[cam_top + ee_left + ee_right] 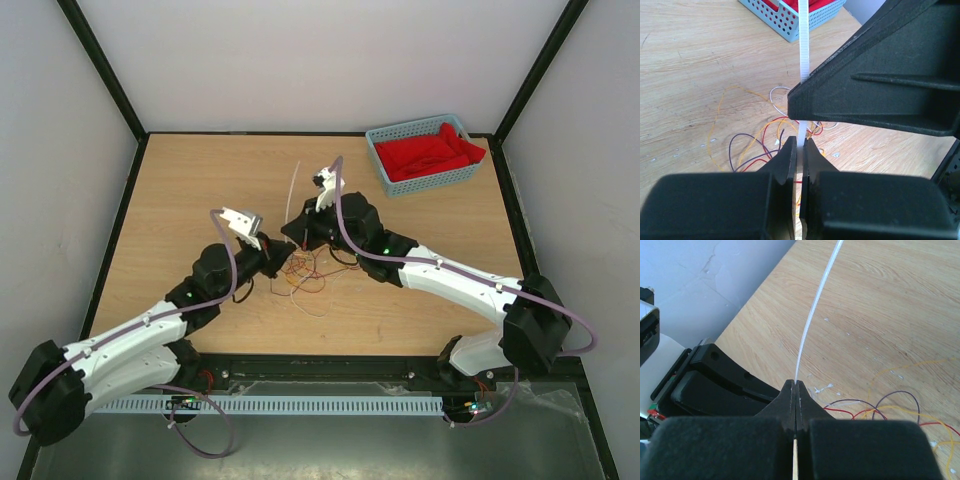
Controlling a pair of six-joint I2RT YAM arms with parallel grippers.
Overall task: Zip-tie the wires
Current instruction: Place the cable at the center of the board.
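The left gripper [801, 146] has its jaws all but pressed together, pinching a white zip tie [803, 45] between the fingertips. The ribbed strap fills the narrow slit between them at lower centre of the left wrist view. From there it runs straight up the frame, passes behind the black finger of the other arm, and leaves at the top edge in front of a blue basket [771, 19].

The right gripper [795, 385] is clamped on the same strap. In the right wrist view its two fingers meet with no visible gap, and the strap shows edge-on as a thin white line rising from the tips and curving toward the upper right of the frame.

In the top view the two grippers meet tip to tip near the centre of the table [180, 180], the right one just above the left in the frame, and the free end of the strap stands up from them toward the upper middle.

The wires [305, 275] lie loose on the wood just below and right of the fingertips in the top view — a tangle of red, orange and dark strands. They appear centre-left in the left wrist view and lower right in the right wrist view. Whether the strap passes round any of them cannot be told. The basket sits at the upper right of the top view with a red cloth [430, 150] inside, well apart from both grippers.
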